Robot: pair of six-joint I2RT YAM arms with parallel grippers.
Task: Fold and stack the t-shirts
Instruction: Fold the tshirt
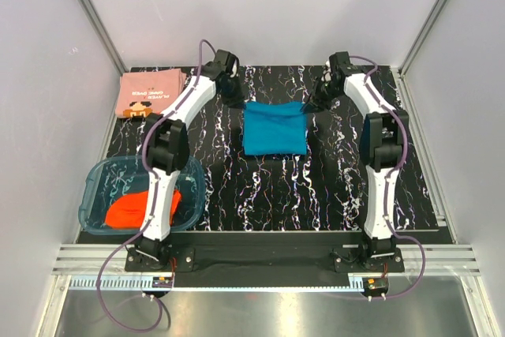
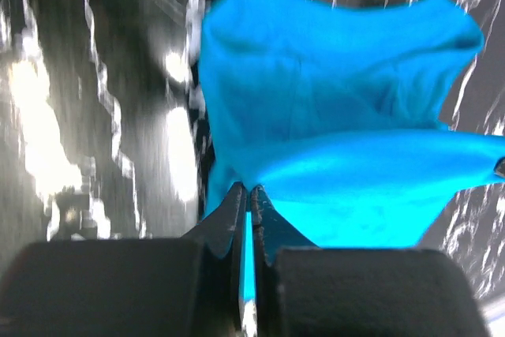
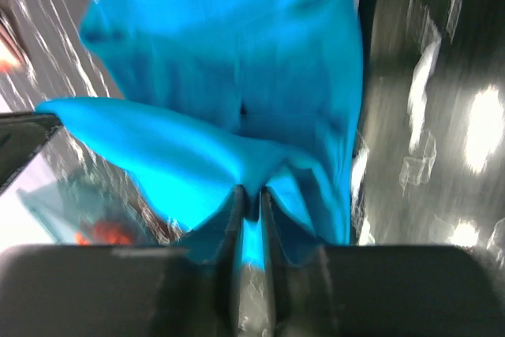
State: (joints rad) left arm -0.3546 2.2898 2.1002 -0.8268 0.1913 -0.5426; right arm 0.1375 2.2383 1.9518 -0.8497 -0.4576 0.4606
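Note:
The teal-blue t-shirt (image 1: 274,128) lies partly folded in the middle of the black marbled table. My left gripper (image 1: 237,94) is shut on its far left corner; in the left wrist view the cloth (image 2: 339,116) is pinched between the fingertips (image 2: 249,191). My right gripper (image 1: 313,100) is shut on its far right corner, and the right wrist view shows the cloth (image 3: 229,92) held at the fingertips (image 3: 250,192). The salmon-pink t-shirt (image 1: 150,92) with dark print lies folded at the far left corner. The orange-red t-shirt (image 1: 138,208) is bunched in the tub.
A clear blue-tinted plastic tub (image 1: 99,183) stands at the near left beside the left arm's base. White walls with metal frame rails close in the table on the left, right and back.

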